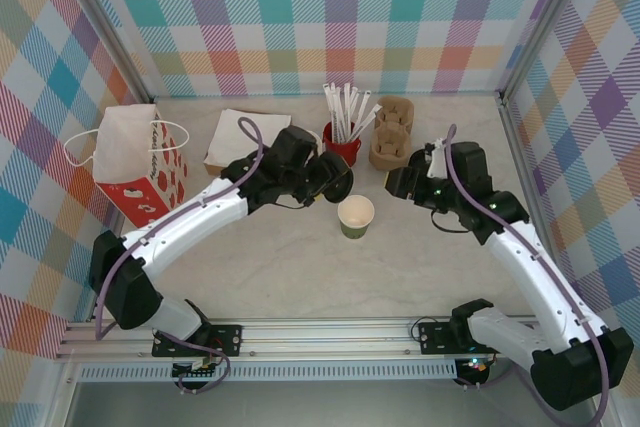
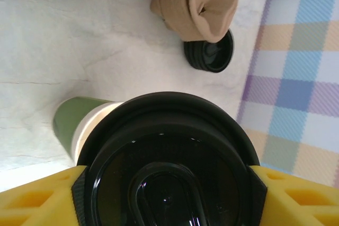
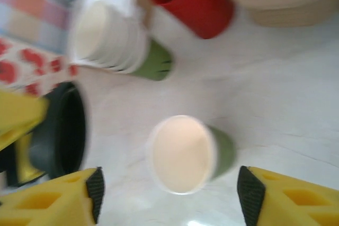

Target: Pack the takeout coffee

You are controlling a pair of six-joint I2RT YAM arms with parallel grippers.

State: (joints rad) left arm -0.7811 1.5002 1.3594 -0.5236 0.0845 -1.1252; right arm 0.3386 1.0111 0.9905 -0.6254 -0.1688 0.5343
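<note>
The takeout coffee cup [image 1: 356, 215], green paper with a cream inside, stands upright and lidless at the table's middle. In the right wrist view the same cup [image 3: 183, 154] sits just ahead of my right gripper [image 3: 169, 197], whose yellow fingers stand wide apart and touch nothing. My left gripper [image 1: 332, 180] hovers just left of the cup, shut on a round black lid [image 2: 169, 168] held by its rim between both pads. In the left wrist view the cup's green wall [image 2: 71, 120] shows behind that lid. My right gripper [image 1: 398, 184] is to the cup's right.
A red cup with white straws [image 1: 342, 142] and a brown cardboard carrier [image 1: 390, 137] stand behind the cup. A second black lid [image 2: 209, 51] lies by the carrier. A stack of green cups [image 3: 116, 41] stands upright. A red-and-white paper bag [image 1: 140, 162] stands at left.
</note>
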